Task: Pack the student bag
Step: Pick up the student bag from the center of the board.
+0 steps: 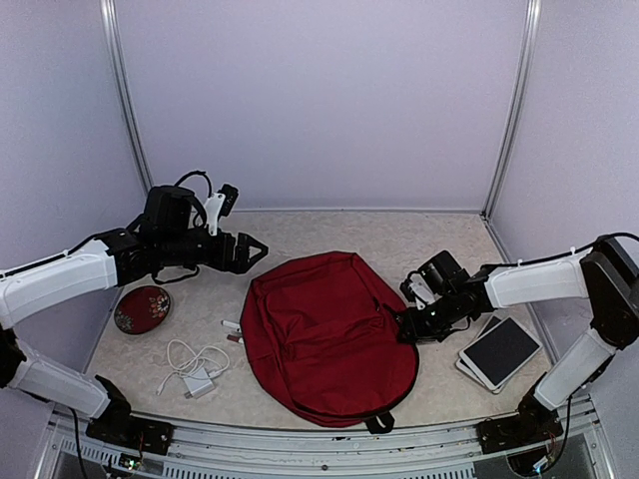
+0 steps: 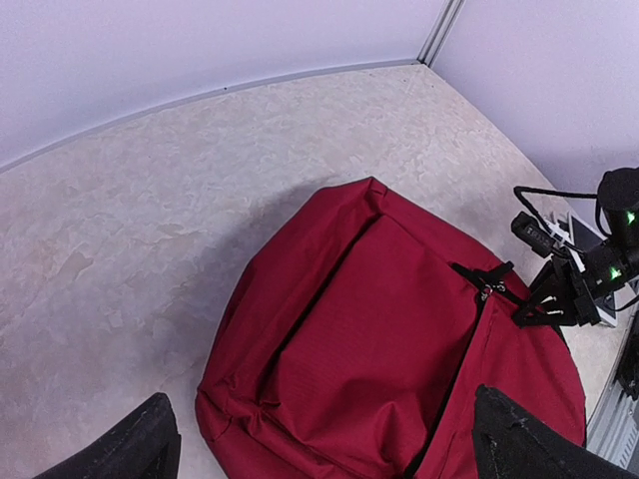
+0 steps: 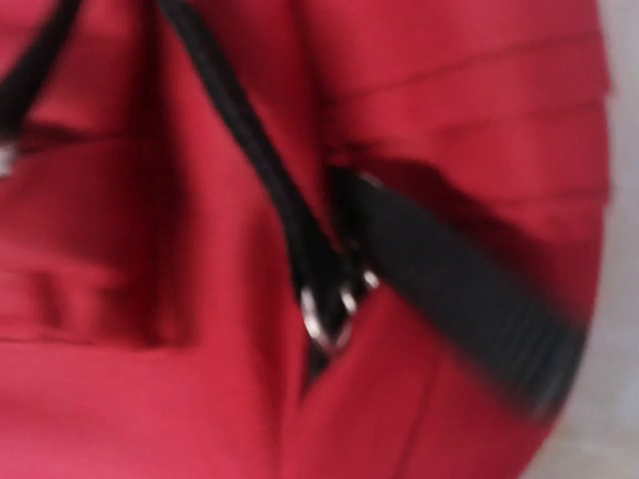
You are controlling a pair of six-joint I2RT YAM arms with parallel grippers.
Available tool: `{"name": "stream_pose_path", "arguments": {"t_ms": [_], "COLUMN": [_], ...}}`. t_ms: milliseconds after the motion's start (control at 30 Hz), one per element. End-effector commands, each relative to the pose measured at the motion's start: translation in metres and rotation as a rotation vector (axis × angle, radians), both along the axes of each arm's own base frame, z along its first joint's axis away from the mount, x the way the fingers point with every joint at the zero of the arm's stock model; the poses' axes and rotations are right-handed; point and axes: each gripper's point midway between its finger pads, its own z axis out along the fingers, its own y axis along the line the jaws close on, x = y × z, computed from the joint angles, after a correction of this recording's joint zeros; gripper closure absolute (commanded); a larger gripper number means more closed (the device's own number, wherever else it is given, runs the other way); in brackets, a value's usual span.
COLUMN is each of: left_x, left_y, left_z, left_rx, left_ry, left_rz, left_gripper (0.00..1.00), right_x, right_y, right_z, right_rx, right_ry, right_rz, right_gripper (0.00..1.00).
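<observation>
Inspecting the table, we are finding the backpack lying flat at its middle, near the front edge. The right gripper is sitting at the backpack's right edge by the black zipper pulls; we cannot tell its grip. The left gripper is hovering wide open off the rear-left edge, with open tabletop stretching behind.

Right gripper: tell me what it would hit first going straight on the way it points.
The backpack: the right gripper points at its side, near the black zipper pulls. It may be touching already; that is unclear.
</observation>
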Motion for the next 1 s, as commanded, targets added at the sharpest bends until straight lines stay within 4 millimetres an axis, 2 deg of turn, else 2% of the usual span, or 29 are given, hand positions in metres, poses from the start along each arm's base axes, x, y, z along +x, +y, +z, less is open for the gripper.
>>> {"name": "stream_pose_path", "arguments": {"t_ms": [0,200,333,400,500,600,667,767,867,967], "left_x": [0.005,0.006,0.001,-0.003,-0.012,-0.024,-0.030,-0.039,-0.051,-0.064], "left_y": [0.002,-0.001,-0.009,-0.012,-0.017,-0.020,-0.019,-0.025,-0.045,-0.075], "left_z": [0.026,0.039,0.051,0.063,0.093,0.119,0.123,0.124,0.126,0.118], "left_rx": [-0.022,-0.038,-0.052,-0.052,-0.055,-0.049,-0.036,-0.010,0.056,0.229], "left_ry": [-0.073,-0.120,-0.142,-0.174,-0.269,-0.403,-0.480,-0.559,-0.621,-0.699], "left_rz": [-0.005,-0.029,-0.088,-0.131,-0.203,-0.269,-0.296,-0.348,-0.432,-0.528], "left_gripper": [0.01,0.01,0.01,0.01,0.01,0.01,0.01,0.01,0.01,0.01], "right_x": [0.019,0.039,0.047,0.050,0.050,0.043,0.035,0.018,-0.003,-0.020], "right_y": [0.000,-0.003,0.003,0.002,0.008,0.023,0.033,0.046,0.061,0.074], "right_z": [0.037,0.100,0.155,0.183,0.219,0.259,0.276,0.289,0.293,0.299], "right_rx": [-0.024,-0.104,-0.084,-0.081,-0.077,-0.057,-0.062,-0.092,-0.132,-0.162], "right_ry": [-0.115,-0.268,-0.415,-0.504,-0.608,-0.716,-0.770,-0.819,-0.851,-0.894], "right_rz": [0.028,0.125,0.196,0.226,0.294,0.383,0.453,0.575,0.740,0.878], "right_gripper": [1.00,1.00,1.00,1.00,1.00,1.00,1.00,1.00,1.00,1.00]}}
